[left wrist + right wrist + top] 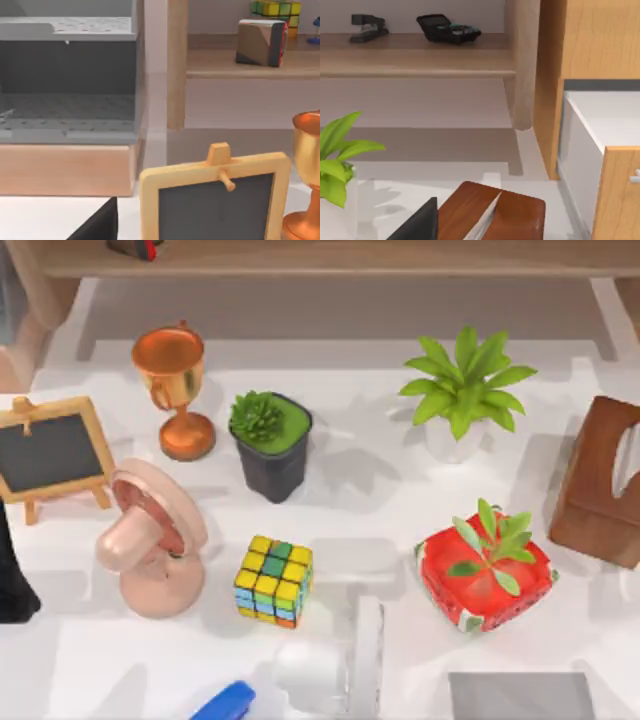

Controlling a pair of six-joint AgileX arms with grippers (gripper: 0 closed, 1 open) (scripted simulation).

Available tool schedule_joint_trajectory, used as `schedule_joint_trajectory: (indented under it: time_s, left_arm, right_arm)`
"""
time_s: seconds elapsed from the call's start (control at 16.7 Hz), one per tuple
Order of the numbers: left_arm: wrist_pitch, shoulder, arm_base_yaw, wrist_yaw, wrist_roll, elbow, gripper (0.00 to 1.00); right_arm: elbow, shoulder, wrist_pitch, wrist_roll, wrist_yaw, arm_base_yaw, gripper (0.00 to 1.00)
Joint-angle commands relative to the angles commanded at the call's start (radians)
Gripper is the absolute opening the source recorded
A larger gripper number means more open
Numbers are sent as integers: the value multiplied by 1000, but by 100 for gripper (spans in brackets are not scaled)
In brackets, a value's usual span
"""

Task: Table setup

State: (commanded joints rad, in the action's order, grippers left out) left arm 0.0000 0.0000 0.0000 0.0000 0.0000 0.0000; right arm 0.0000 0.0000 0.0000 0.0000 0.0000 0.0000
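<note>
the white table (400,510) is crowded and nothing is being handled yet: a gold trophy (172,388) and a small chalkboard easel (52,455) sit far left, a succulent in a black pot (271,445) beside them, a pink desk fan (150,540) near left, a rubik's cube (273,581) in the middle, a watermelon-patterned planter (486,571) near right, a leafy plant in a white pot (463,395) far right and a brown tissue box (604,485) at the right edge. the left arm is parked at the left edge beside the easel and the right arm over by the tissue box; i cannot tell how far either claw is open or whether it has hold of anything. which piece goes first is a guess; the cube looks easiest, squarely seated with no long axis, so i'd come straight down across two flat sides, clear of the fan. the fan faces right and far.
</note>
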Motion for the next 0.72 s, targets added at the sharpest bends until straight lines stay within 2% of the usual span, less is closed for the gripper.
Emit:
schedule_joint_trajectory:
  time_s: [0.36,0.54,0.72]
  left_arm:
    - [0,0,0,0,0,0,100]
    - [0,0,0,0,0,0,100]
    - [0,0,0,0,0,0,100]
  right_arm:
    - [99,89,-89,-2,-2,-10,100]
    - [285,256,-244,-13,-5,-32,100]
    - [561,489,-443,-39,-8,-66,100]
